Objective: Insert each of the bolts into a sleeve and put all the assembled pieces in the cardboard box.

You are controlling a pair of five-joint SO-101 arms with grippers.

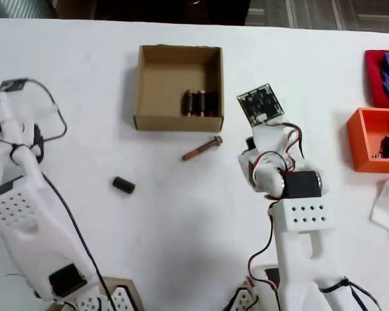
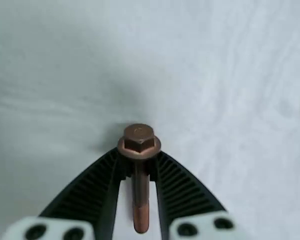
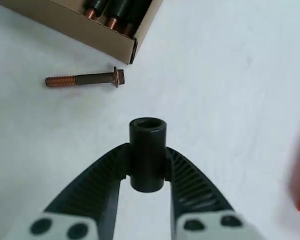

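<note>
Jaws of the left gripper are clamped on the shank of a copper-coloured held bolt; its flanged hexagonal head is seen just beyond the ribbed black fingertips, its threaded end is pointed back towards the wrist, and the white table is seen below it. The right gripper is closed on a black held sleeve; the sleeve is gripped across its sides, with its open bore turned away from the wrist.

In the high view the cardboard box is set towards the far side of the table, between the two arms; assembled pieces are laid side by side against its near wall, close to the corner on the right arm's side, and their exact number cannot be told. A loose bolt is laid at a slant on the table just in front of that corner, apart from the box, with its head turned towards the right arm; it is also seen in the right wrist view, between the box and the held sleeve. A loose sleeve is laid on its side nearer the left arm, well apart from the loose bolt.

An orange bin is placed at the table's edge beyond the right arm, with something dark inside; a red and blue cloth is seen just behind it.
</note>
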